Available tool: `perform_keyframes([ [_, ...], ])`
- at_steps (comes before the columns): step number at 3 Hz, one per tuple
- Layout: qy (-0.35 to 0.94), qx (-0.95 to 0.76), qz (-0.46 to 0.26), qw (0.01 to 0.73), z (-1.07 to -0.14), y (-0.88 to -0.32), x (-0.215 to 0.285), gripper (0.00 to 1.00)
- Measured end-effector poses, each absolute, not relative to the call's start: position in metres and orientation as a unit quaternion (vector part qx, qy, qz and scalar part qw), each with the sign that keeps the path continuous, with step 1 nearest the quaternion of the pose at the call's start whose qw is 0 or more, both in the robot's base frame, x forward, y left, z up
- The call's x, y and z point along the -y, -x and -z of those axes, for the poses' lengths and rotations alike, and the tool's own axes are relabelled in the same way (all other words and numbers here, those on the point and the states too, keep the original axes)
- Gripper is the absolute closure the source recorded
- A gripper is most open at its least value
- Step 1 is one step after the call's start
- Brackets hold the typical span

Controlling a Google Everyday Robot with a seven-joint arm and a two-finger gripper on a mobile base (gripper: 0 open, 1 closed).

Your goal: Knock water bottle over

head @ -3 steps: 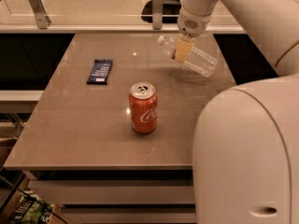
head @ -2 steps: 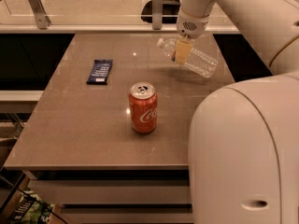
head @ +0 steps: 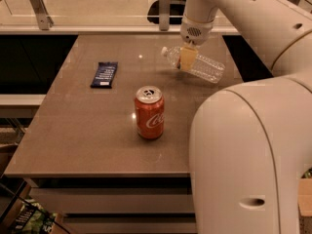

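Little has been changed since a second ago. The water bottle (head: pixel 207 68) is seen held a little lower, and the gripper (head: pixel 187 58) is found at the same end of it. The big white arm (head: pixel 243 150) in front has been slid a bit to the left, so more of the table's right side is hidden.

The water bottle is held on its side just above the far right part of the table (head: pixel 73 135). Its white cap (head: pixel 164 50) is pointed to the left and its bottom end is pointed to the right, toward the table's edge.

The gripper is held down from above, right at the bottle's neck end, just behind the cap. It looks to be touching the bottle there. The gripper is closed on the bottle, though only one pale yellow block can be made out.

A red soda can (head: pixel 149 112) is stood upright near the middle of the table, well apart from the bottle and closer to the front. A dark blue packet (head: pixel 104 74) is laid flat on the left side, farther back than the can. Behind the table, a glass rail with metal posts (head: pixel 39 6) can be seen.
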State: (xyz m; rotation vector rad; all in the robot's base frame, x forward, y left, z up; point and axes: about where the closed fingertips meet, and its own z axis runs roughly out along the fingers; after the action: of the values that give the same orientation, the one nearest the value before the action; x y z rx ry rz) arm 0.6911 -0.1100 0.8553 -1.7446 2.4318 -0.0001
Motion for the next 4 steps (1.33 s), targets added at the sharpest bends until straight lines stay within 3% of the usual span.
perform_keyframes([
  [3,0.588,-0.805,-0.042,0.072,-0.829,-0.694,0.097,1.00],
  [4,0.588,-0.805,-0.042,0.072,-0.829,-0.694,0.097,0.81],
])
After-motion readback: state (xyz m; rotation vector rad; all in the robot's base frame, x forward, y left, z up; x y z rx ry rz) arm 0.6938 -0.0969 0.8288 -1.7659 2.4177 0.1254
